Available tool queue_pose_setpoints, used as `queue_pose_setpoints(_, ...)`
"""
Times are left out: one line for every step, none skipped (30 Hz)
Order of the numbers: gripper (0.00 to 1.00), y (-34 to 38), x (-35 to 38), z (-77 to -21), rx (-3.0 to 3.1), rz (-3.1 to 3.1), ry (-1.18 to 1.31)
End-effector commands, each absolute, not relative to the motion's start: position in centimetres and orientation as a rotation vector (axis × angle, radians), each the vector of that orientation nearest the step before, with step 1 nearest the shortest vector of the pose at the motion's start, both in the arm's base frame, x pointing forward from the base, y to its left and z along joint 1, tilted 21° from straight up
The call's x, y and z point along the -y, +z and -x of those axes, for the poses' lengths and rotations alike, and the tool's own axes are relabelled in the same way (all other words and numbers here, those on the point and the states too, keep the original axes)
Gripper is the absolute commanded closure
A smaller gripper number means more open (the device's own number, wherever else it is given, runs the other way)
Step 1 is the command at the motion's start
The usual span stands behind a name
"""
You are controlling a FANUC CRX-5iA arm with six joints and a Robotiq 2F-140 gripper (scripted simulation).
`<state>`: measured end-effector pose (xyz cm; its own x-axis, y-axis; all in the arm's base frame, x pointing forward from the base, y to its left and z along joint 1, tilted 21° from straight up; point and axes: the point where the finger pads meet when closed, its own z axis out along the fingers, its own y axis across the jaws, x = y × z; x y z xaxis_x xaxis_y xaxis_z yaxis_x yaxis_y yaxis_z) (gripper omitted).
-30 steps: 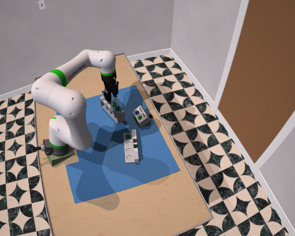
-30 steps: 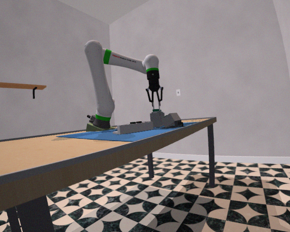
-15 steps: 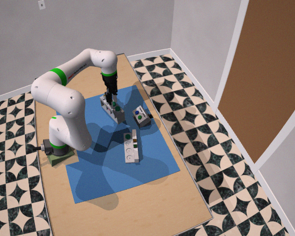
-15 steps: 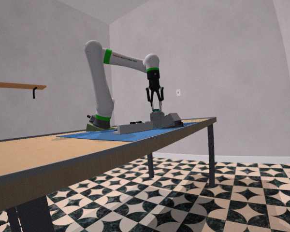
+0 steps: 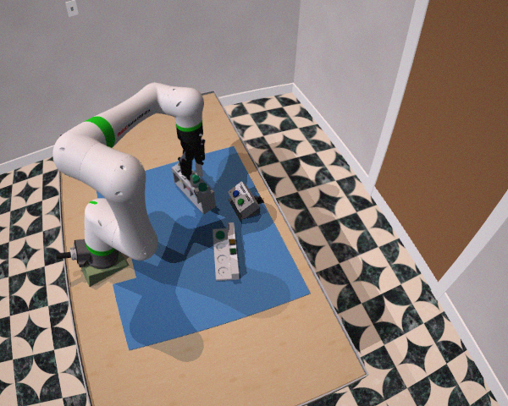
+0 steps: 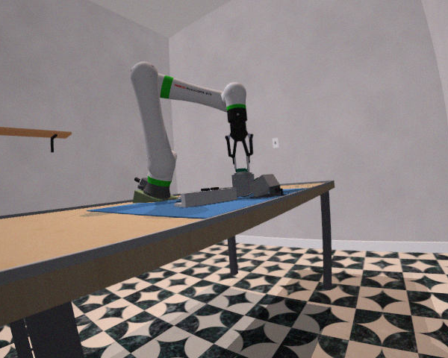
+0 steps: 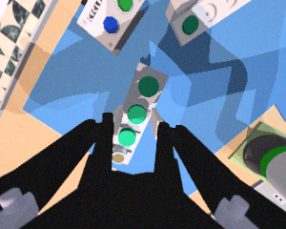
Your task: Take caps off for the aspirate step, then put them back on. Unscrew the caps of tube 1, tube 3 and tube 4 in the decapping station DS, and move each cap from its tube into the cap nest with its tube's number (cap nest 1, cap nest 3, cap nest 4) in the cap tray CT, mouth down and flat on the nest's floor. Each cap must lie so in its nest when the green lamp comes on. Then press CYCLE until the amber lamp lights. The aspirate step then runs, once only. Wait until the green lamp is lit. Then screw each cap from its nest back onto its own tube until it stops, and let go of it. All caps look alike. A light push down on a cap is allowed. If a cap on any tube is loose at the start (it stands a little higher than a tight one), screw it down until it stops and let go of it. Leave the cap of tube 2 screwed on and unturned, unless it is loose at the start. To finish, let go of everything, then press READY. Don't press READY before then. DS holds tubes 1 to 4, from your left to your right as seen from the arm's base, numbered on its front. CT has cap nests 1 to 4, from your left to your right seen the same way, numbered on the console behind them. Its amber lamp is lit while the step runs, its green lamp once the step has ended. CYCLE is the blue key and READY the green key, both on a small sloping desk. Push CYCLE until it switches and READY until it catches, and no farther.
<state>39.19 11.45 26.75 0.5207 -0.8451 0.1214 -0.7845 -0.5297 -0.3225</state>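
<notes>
Pointing straight down with the gripper (image 7: pixel 133 123) over the decapping station's third tube from the end farthest from the cap tray (image 5: pixel 227 266). Straddling one green cap (image 7: pixel 127 137) with the jaws spread partway, a sliver of daylight on either side of it in the wrist view, so pinching nothing. Resting on its tube with that cap, third in the row. Two places from it, at the row's near end in the wrist view, showing one uncapped tube (image 7: pixel 118 157) with a tan mouth. Beyond the straddled cap, carrying one darker green cap, and on its near side a brighter one. In the tray, holding a single green cap (image 5: pixel 220 234) in the end nest nearest the station; leaving the other three nests as pale rings. Hard to tell from these views whether that cap lies mouth down. Beside the station, set apart on the blue mat (image 5: pixel 228 315), sloping up with the small key desk (image 5: pixel 247 207), bearing the blue key (image 5: pixel 235 193) and the green key (image 5: pixel 240 201), neither touched. From the side view, hanging with the fingertips level with the cap's top above the grey block. Standing with everything on the wooden table (image 5: pixel 267 371); bolted at the arm's foot to a green base plate (image 5: pixel 92 277).
</notes>
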Motion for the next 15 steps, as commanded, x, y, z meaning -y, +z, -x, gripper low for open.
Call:
queue_pose_setpoints(0.65, 26.77, -11.46, -39.19, -1.707, 2.294, -0.354)
queue_pose_setpoints(0.65, 26.77, -11.46, -39.19, -1.717, 2.285, -0.352)
queue_pose_setpoints(0.65, 26.77, -11.46, -39.19, -1.795, 2.215, -0.336)
queue_pose_setpoints(0.65, 26.77, -11.46, -39.19, -1.805, 2.206, -0.335)
queue_pose_setpoints(0.65, 26.77, -11.46, -39.19, -1.879, 2.134, -0.319)
queue_pose_setpoints(0.65, 26.77, -11.46, -39.19, -1.891, 2.123, -0.318)
queue_pose_setpoints(0.65, 26.77, -11.46, -39.19, -1.960, 2.050, -0.301)
queue_pose_setpoints(0.65, 26.77, -11.46, -39.19, -1.972, 2.037, -0.300)
queue_pose_setpoints(0.65, 26.77, -11.46, -39.19, -2.037, 1.964, -0.283)
queue_pose_setpoints(0.65, 26.77, -11.46, -39.19, -2.037, 1.964, -0.283)
queue_pose_setpoints(0.65, 26.77, -11.46, -39.19, -2.037, 1.964, -0.283)
queue_pose_setpoints(0.65, 26.77, -11.46, -39.19, -2.125, 1.857, -0.263)
queue_pose_setpoints(0.65, 26.77, -11.46, -39.19, -2.125, 1.857, -0.263)
queue_pose_setpoints(0.65, 26.77, -11.46, -39.19, -2.196, 1.764, -0.244)
queue_pose_setpoints(0.65, 26.77, -11.46, -39.19, -2.235, 1.709, -0.233)
